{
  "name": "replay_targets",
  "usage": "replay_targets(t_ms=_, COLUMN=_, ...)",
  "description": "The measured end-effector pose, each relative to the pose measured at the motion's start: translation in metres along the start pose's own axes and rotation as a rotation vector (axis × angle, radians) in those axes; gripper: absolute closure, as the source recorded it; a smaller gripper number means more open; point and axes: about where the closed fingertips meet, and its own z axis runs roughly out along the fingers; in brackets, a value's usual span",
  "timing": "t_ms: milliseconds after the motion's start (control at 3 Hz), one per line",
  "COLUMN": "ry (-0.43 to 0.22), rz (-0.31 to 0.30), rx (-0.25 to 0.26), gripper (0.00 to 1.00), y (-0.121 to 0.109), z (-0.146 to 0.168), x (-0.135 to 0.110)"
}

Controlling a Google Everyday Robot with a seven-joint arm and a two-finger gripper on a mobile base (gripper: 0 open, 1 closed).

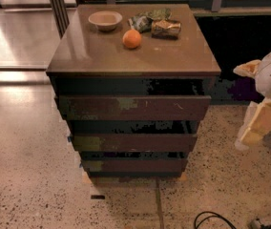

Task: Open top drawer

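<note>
Seeing top drawer [133,108] directly under worktop [102,51], handleless front. End effector [259,125] hanging well right of it, grip state: open. I'm planning on hooking upper edge, pulling straight outward.

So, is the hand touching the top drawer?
No, the hand hangs off to the right of the cabinet, apart from the top drawer.
</note>
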Motion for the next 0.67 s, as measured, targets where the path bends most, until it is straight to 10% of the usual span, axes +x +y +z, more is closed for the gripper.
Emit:
replay_targets(t_ms=333, ry=-0.118, rz=0.024, rx=0.005, gripper=0.00, y=-0.0280, z=0.1094, x=-0.0035)
replay_targets(t_ms=667, ry=-0.118, rz=0.024, rx=0.005, gripper=0.00, y=-0.0280, z=0.1094, x=-0.0035)
